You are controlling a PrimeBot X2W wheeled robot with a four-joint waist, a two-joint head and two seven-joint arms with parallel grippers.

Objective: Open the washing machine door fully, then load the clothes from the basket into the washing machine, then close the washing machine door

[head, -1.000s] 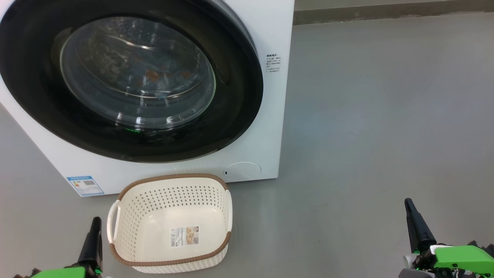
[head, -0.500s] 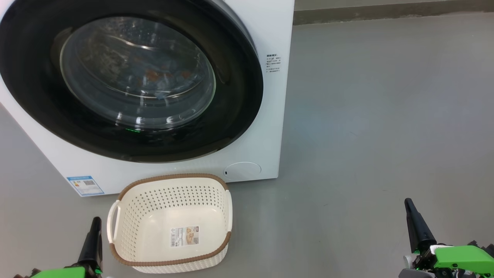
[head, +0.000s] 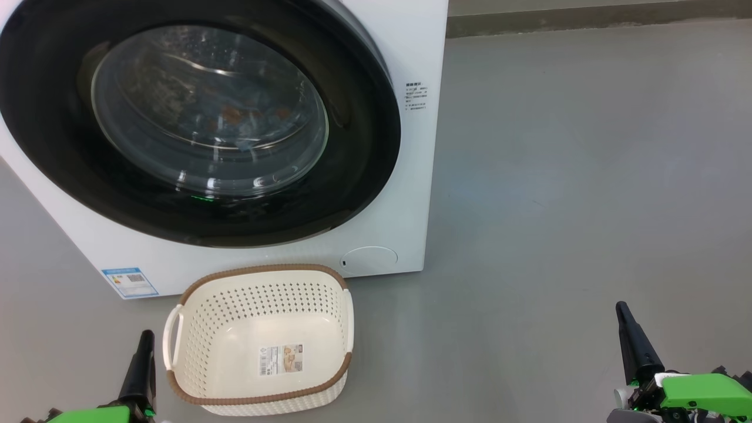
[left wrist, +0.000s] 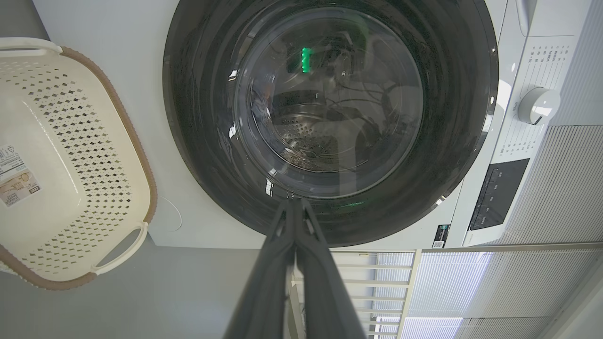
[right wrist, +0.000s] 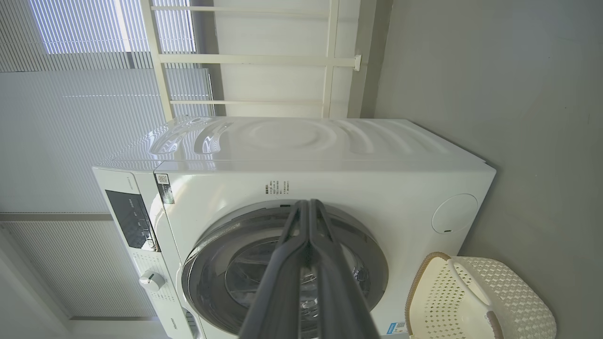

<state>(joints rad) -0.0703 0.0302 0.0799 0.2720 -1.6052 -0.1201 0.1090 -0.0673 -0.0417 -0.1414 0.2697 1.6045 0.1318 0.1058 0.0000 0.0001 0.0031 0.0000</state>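
Nothing is moving since earlier — left gripper [left wrist: 294,203] and right gripper [right wrist: 308,203] are staying clenched, empty; washing machine door [head: 200,123] is sitting shut.

Right of the dark-fingered, green-bodied left gripper [left wrist: 295,203], the basket [head: 258,268] is perforated cream-white under a brown woven rim. Beyond both, the washing machine [head: 405,176] is white, the washing machine door [head: 364,147] glossy black, and the clothes [head: 235,114] behind it light blue with orange-brown patches.

basket [head: 194,329] on floor [head: 558,176] before washing machine [head: 411,176] | clothes [head: 244,114] inside it, behind washing machine door [head: 364,147]
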